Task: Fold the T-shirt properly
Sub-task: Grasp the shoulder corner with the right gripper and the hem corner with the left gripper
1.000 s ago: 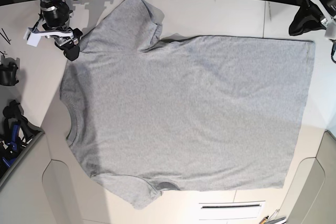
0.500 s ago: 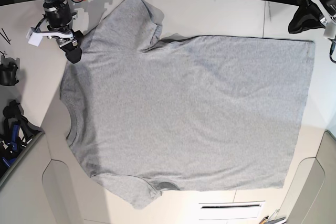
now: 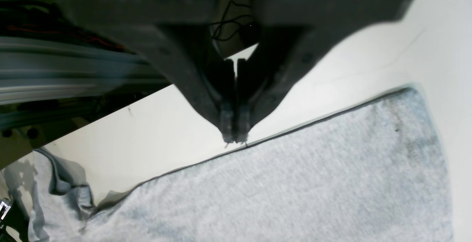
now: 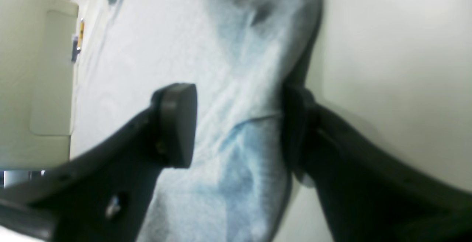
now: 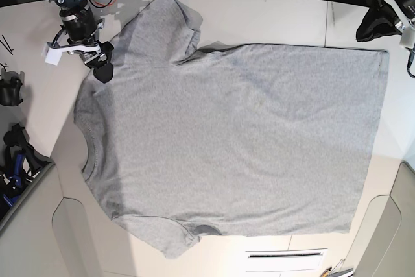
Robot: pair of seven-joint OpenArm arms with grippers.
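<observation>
Since the earlier frames, the right gripper (image 5: 102, 68) has shifted rightward in the base view, onto the shoulder edge of the large light heather-grey cotton T-shirt (image 5: 233, 141); its jaws stand wide, straddling cloth. The T-shirt lies flat on the white table (image 5: 272, 14), long axis horizontal, collar at frame left, hem right. The left gripper (image 3: 235, 137), at upper right, is fully closed, holding nothing.
</observation>
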